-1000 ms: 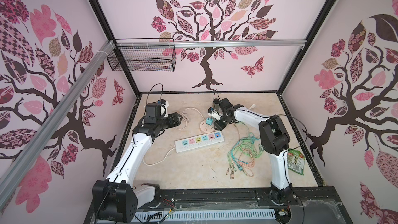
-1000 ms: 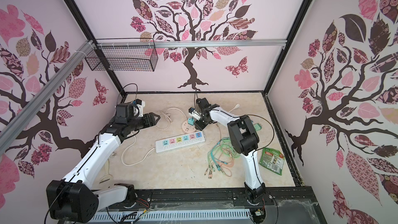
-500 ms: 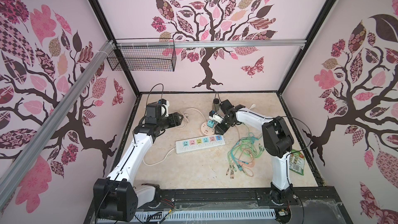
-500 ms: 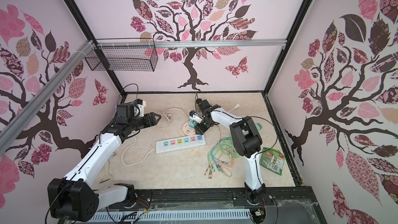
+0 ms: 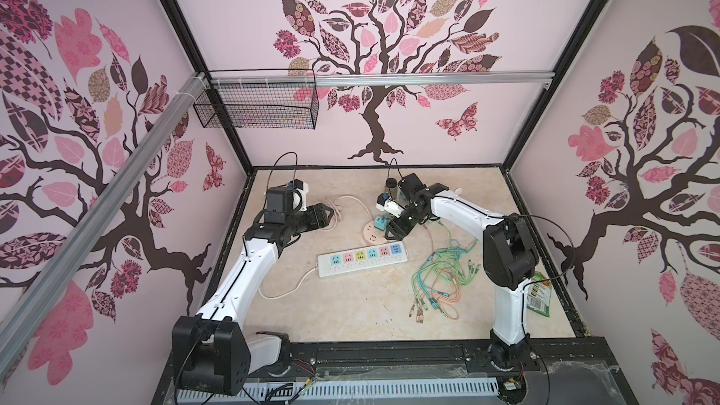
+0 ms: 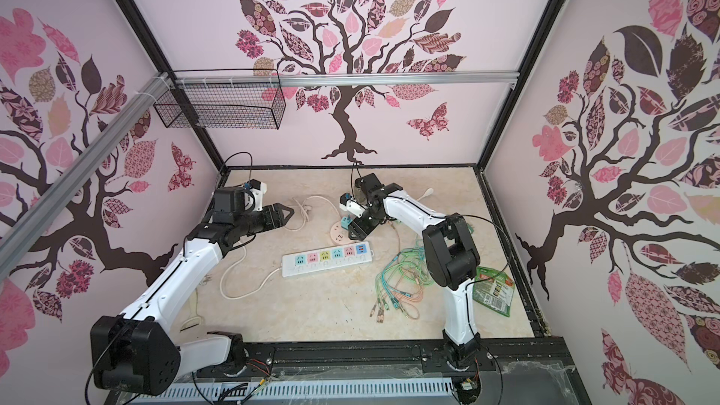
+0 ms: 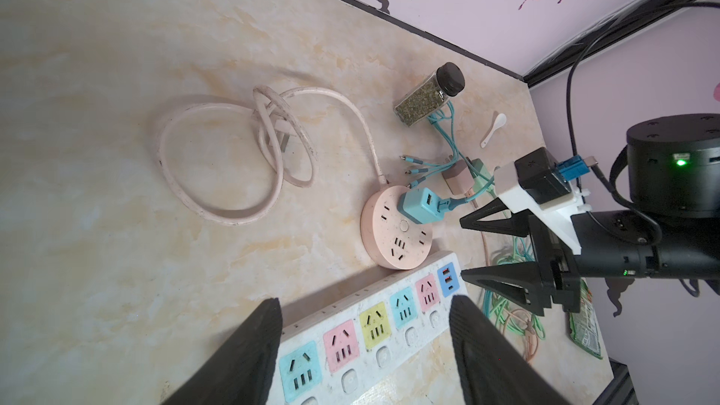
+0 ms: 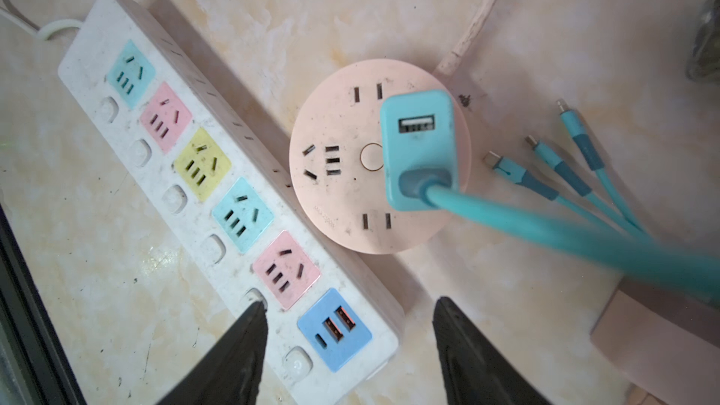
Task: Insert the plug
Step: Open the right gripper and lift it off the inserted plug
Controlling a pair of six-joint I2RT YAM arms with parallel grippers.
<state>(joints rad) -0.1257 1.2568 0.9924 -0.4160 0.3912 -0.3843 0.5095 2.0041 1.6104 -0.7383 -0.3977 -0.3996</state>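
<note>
The teal plug (image 8: 419,150), a small cube with a USB port on top, stands upright on the round pink socket (image 8: 343,188); its prongs are hidden. It shows in both top views (image 5: 380,223) (image 6: 345,223) and the left wrist view (image 7: 419,206). A teal cable (image 8: 545,227) leaves its side. My right gripper (image 8: 349,301) (image 7: 463,249) (image 5: 393,232) is open and empty, just off the plug and over the end of the white power strip (image 8: 195,173). My left gripper (image 7: 366,301) (image 5: 330,215) hangs open and empty left of the socket.
The power strip (image 5: 362,259) lies against the round socket (image 5: 372,232). Its pink cord (image 7: 233,157) coils beyond. A spice jar (image 7: 428,99), white spoon (image 7: 494,134) and pink adapter (image 7: 459,181) sit behind. A cable bundle (image 5: 440,278) and green packet (image 5: 539,298) lie to the right.
My right gripper's jaws have spread and let go of the teal plug, and the gripper has backed off slightly toward the strip. The left arm has not moved.
</note>
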